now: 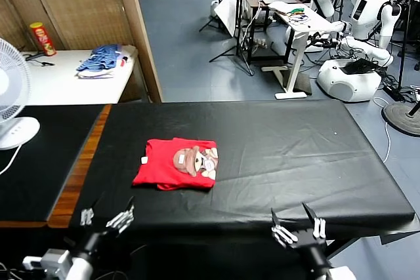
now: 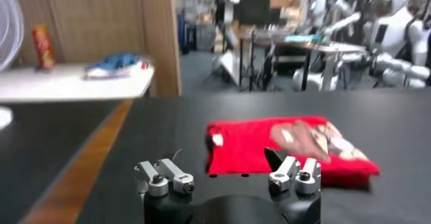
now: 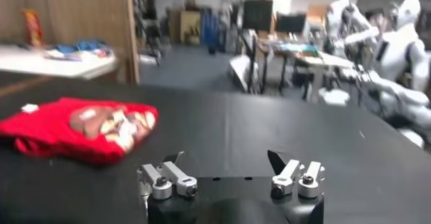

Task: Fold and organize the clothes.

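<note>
One folded red T-shirt (image 1: 176,163) on black table (image 1: 295,155), both claws wide, empty, lab robots (image 1: 367,11) behind.

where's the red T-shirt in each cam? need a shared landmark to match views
Head view: T-shirt folded on the black table, left of centre, print up.
Left wrist view: centre-right, just beyond the open left hand.
Right wrist view: left edge, beyond and to the side of the open right hand.
Shared landmark: red can on the white side table.
</note>
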Tool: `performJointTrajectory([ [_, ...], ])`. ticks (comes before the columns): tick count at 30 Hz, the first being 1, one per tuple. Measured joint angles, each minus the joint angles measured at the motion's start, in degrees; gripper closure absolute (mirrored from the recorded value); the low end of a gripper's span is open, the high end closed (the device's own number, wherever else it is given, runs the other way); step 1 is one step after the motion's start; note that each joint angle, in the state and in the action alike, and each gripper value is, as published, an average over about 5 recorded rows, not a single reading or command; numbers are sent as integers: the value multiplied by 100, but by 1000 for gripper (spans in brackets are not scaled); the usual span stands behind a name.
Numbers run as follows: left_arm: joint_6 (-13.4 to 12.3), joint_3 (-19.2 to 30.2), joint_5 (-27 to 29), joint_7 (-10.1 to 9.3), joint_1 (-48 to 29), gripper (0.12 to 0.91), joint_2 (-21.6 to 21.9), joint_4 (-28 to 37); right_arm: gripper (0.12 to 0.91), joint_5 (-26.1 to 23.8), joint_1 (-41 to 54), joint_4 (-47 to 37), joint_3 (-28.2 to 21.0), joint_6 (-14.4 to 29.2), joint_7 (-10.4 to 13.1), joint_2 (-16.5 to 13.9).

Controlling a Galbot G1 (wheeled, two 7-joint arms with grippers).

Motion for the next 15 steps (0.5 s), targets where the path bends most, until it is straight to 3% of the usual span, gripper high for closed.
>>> performJointTrajectory([
  [6,592,-229,-202,-95,216,232,-19,-318,227,325,-404,343,277,-471,224,-6],
  [15,708,-313,-224,-79,288,232,-23,-415,227,398,-523,460,364,-538,241,-12],
])
